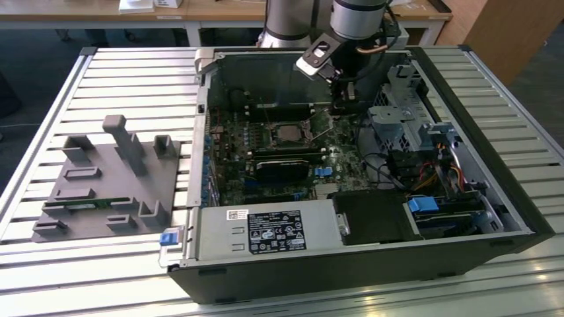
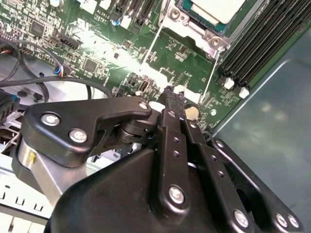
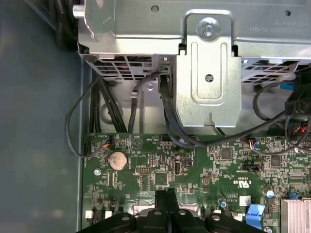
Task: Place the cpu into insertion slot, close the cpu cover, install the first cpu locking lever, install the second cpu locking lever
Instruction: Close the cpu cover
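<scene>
Pressed shut on nothing, the gripper [image 2: 170, 95] is held near a wire locking lever [image 2: 153, 48], which is judged best pushed slowly and squarely.

Slatted metal table [image 1: 132, 66] under soft even light, wooden desk [image 1: 220, 12] with white legs behind it, white boxes [image 1: 141, 5] on the desk, dark floor [image 1: 35, 46] beneath, wooden cabinet [image 1: 520, 33] at the exterior view's right
</scene>
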Tool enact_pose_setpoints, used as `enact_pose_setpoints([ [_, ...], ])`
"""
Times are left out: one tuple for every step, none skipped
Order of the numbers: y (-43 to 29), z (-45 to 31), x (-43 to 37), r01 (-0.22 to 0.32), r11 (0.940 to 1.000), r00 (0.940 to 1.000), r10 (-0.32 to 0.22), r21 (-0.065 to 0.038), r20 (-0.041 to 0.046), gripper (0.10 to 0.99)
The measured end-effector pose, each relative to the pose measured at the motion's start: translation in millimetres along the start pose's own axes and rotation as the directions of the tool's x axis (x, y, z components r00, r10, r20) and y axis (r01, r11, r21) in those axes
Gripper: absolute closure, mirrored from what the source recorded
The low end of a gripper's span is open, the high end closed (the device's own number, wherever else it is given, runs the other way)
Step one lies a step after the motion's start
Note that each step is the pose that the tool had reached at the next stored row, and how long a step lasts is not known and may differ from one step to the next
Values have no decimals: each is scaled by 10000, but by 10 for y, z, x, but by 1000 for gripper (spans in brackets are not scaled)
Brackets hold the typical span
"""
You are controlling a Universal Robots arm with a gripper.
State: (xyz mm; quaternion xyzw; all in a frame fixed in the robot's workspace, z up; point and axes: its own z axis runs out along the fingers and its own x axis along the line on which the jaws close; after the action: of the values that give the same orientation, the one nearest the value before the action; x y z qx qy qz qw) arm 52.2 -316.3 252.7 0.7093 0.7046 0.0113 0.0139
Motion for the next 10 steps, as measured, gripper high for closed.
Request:
enact_pose_setpoints([
  [10,1,1,0,10000,10000,0,10,0,980],
  [21,3,2,0,10000,10000,0,20,0,980],
  [32,6,3,1,10000,10000,-1,27,-1,980],
  [39,10,4,0,10000,10000,0,29,-1,980],
  [47,13,5,0,10000,10000,0,30,0,980],
  [54,17,5,0,10000,10000,0,32,0,980],
  [63,21,6,0,10000,10000,0,34,0,980],
  [72,24,7,-1,10000,10000,1,36,0,980],
  [79,27,9,0,10000,10000,0,38,1,980],
  [87,29,11,0,10000,10000,0,40,2,980],
])
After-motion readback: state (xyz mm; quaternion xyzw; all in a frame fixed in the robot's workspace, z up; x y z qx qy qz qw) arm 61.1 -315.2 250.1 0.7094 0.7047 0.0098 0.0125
